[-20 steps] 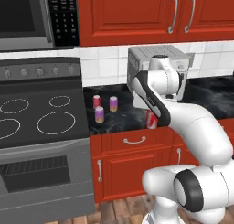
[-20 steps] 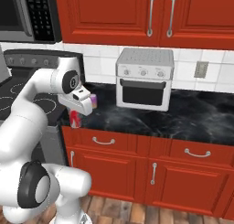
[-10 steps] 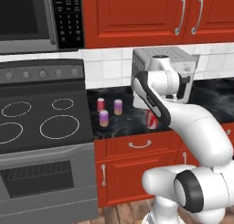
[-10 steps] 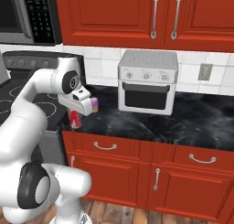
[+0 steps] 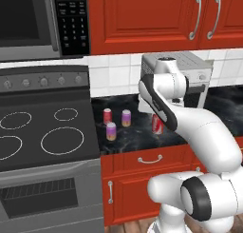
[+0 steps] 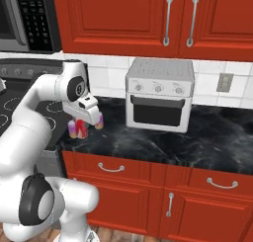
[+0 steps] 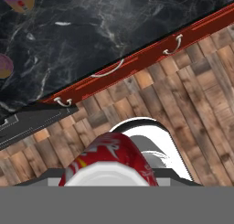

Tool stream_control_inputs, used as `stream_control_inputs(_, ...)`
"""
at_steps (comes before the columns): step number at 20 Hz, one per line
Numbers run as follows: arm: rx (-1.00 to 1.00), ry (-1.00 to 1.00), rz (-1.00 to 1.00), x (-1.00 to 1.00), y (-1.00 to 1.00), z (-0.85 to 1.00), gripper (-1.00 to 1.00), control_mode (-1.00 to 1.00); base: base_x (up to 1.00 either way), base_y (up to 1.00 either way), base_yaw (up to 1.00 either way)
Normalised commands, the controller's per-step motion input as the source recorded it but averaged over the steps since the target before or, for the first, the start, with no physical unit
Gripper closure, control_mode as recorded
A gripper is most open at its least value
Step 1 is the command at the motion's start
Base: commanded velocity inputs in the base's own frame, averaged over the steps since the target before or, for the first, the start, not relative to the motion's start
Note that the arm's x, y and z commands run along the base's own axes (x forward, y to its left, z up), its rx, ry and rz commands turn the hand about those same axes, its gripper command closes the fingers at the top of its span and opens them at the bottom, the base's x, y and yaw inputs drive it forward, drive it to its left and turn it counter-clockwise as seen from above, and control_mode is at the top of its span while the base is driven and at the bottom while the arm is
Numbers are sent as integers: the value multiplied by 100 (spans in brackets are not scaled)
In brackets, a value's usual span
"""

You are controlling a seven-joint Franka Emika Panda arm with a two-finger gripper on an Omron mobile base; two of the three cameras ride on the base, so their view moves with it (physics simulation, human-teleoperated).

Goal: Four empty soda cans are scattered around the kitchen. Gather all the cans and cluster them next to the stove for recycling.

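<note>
counting four soda cans: three standing clustered on the black counter [image 5: 128, 137] just right of the stove [image 5: 45, 141], one red [image 5: 107, 116] and two purple-pink [image 5: 126, 118] [image 5: 111, 131], and a fourth red can [image 5: 157, 124] being clamped in the closed gripper [image 7: 109, 182] above the floor in front of the counter. sitting further right against the backsplash, a silver toaster oven [image 6: 159, 94], with the white arm [image 5: 163, 101] blocking part of it.

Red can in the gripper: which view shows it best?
Left base view: the red can shows nearly full height beside the arm, in front of the counter. Hand view gives just its top, close up. Right base view: mostly visible below the hand.
</note>
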Motion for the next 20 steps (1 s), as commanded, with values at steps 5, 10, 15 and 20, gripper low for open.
stream_control_inputs(5,0,0,0,0,0,0,100,100,36,20,0)
stream_control_inputs(10,0,0,0,0,0,0,100,100,31,19,0)
stream_control_inputs(15,0,0,0,0,0,0,100,100,1,8,2)
stream_control_inputs(20,0,0,0,0,0,0,100,100,0,0,1)
